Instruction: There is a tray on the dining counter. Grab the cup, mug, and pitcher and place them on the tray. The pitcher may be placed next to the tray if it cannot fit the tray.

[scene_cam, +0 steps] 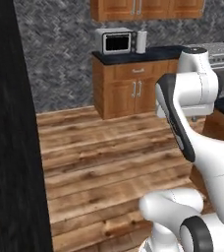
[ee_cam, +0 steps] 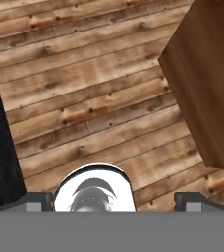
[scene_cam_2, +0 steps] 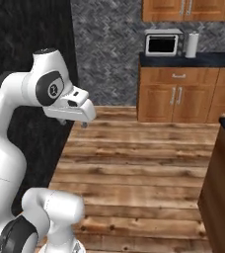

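Observation:
My gripper (ee_cam: 116, 203) hangs open over the wooden floor, its two dark fingertips (ee_cam: 35, 202) far apart with nothing held between them. In the right base view the gripper (scene_cam_2: 74, 122) points down from the folded arm, well left of the dining counter. Only a corner of the dining counter (scene_cam_2: 223, 188) shows, black on top over a brown wooden base, at the right edge there, as the dining counter (scene_cam: 221, 125) behind the arm in the left base view, and as its brown side (ee_cam: 207, 83) in the hand view. The tray, cup, mug and pitcher are out of view.
A tall black marbled wall (scene_cam: 11, 123) stands close on the left. At the back, wooden cabinets (scene_cam_2: 178, 99) carry a dark counter with a microwave (scene_cam: 116, 42) and a paper towel roll (scene_cam: 141, 42). Open plank floor (scene_cam_2: 134, 168) lies between.

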